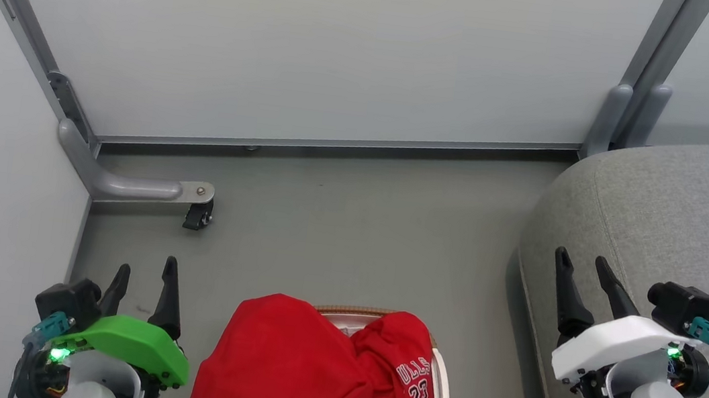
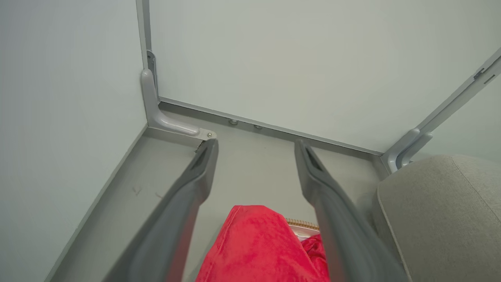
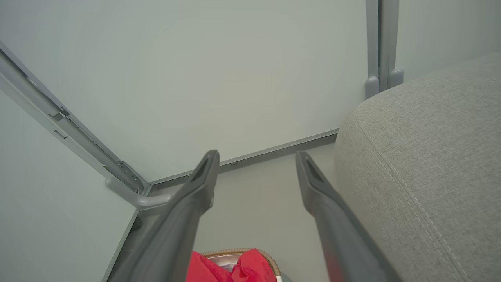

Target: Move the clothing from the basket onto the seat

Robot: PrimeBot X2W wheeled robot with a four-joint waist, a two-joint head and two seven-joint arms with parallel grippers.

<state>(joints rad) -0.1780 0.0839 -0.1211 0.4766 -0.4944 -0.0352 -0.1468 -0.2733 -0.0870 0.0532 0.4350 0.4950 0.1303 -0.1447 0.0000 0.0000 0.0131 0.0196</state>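
Note:
Bright red clothing (image 1: pixel 299 375) is heaped in the basket (image 1: pixel 443 386) at the bottom middle of the head view; one jersey (image 1: pixel 407 374) shows "ULLS 23" lettering. The same clothing (image 2: pixel 258 246) (image 3: pixel 231 268) shows at the bottom of both wrist views, with the basket's brown woven rim (image 2: pixel 301 224) (image 3: pixel 235 251) peeking out. The grey seat (image 1: pixel 677 218) (image 2: pixel 438 211) (image 3: pixel 426 156) bulks at the right. My left gripper (image 1: pixel 146 271) hangs open left of the basket. My right gripper (image 1: pixel 583 267) is open in front of the seat's edge. Both hold nothing.
Pale partition walls (image 1: pixel 319 46) close the back and left. A grey metal foot with a black caster (image 1: pixel 197 215) juts onto the floor at the back left. Grey posts (image 1: pixel 628 118) stand by the seat. Bare grey floor (image 1: pixel 358 226) lies beyond the basket.

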